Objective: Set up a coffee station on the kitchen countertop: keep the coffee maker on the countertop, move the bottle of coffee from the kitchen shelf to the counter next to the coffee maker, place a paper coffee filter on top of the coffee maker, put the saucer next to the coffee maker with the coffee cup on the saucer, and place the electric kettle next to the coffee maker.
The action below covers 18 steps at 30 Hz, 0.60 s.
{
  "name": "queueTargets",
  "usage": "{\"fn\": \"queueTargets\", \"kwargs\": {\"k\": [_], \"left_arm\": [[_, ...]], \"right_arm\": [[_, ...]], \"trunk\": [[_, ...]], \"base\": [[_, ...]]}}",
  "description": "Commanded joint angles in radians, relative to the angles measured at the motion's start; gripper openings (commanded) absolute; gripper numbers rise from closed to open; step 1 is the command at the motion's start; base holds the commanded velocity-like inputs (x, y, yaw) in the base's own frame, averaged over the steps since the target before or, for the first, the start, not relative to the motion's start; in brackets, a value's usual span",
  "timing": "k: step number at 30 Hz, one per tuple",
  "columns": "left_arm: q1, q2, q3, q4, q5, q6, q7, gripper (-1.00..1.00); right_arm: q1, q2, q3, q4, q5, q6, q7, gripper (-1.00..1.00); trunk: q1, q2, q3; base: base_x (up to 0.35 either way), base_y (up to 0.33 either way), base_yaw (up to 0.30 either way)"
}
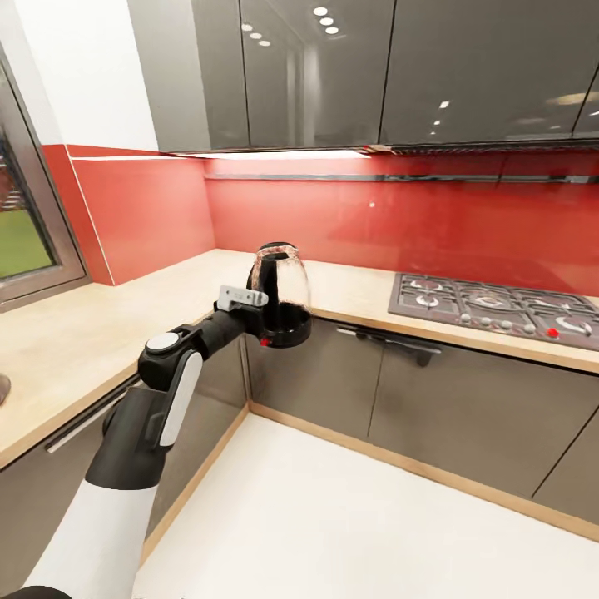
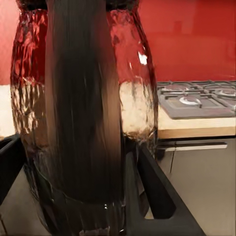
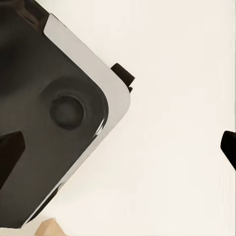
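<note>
Currently the electric kettle (image 1: 281, 293) is held upright by the closed left gripper (image 1: 264, 309), with the hob (image 1: 497, 307) at three o'clock; the right gripper's opening cannot be told

A pale wooden countertop (image 1: 100, 324) ran along two walls and met in a corner. Behind it the backsplash (image 1: 349, 225) was glossy red, crossed by a thin metal rail (image 1: 399, 177). Dark grey glossy wall cabinets (image 1: 333, 71) hung above, mirroring small ceiling lights, and a bright strip light (image 1: 274, 154) glowed under them. A gas hob (image 1: 495, 308) with grey grates and a red knob sat in the counter on the right. Below were grey base cabinets (image 1: 416, 399) with a long handle (image 1: 387, 339), edged by a wooden plinth. The floor (image 1: 333, 524) was plain off-white. A window (image 1: 25, 225) with a grey frame stood at the left, showing green outside, beside a white wall (image 1: 91, 66).
</note>
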Motion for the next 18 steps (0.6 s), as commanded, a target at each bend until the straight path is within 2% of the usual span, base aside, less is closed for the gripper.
{"fn": "queueTargets", "kwargs": {"k": [1,10,18], "left_arm": [[-0.001,-0.001,0.001,-0.001,0.012,0.007,0.001,-1.00],[-0.001,-0.001,0.014,-0.001,0.012,0.007,0.001,-1.00],[-0.001,-0.001,0.014,-0.001,0.012,0.007,0.001,-1.00]], "right_arm": [[-0.001,0.000,0.005,0.003,-0.001,-0.007,0.001,1.00],[-0.001,0.000,0.005,0.003,-0.001,-0.007,0.001,1.00],[-0.001,0.000,0.005,0.003,-0.003,-0.006,0.004,1.00]], "trunk": [[0.000,-0.001,-0.001],[0.000,-0.001,-0.001],[0.000,-0.001,-0.001]], "base": [[0.060,-0.026,0.237],[0.012,-0.005,0.255],[0.000,0.000,0.052]]}}
